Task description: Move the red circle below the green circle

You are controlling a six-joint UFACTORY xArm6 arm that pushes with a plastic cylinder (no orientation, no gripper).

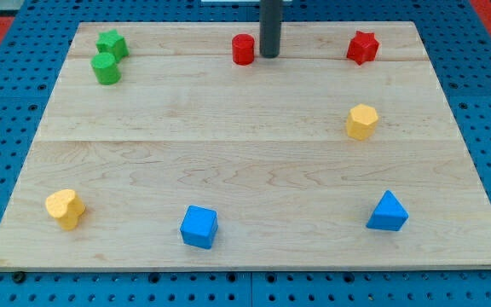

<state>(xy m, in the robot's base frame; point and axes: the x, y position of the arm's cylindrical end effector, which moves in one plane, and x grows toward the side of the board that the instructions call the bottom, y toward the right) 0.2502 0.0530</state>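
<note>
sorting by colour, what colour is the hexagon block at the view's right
Yellow: the yellow hexagon block, clearest in the camera view.

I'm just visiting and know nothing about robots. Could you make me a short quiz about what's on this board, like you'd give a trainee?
1. True or false: my tip is at the view's right of the red circle.
2. Which block lies closest to the green circle? A) green star B) yellow heart C) blue cube
3. Fill in: the red star sits near the view's top ____ corner of the wooden board.

Key: 1 true, close beside it, though contact cannot be told. 2 A, just above it in the view. 3 right.
</note>
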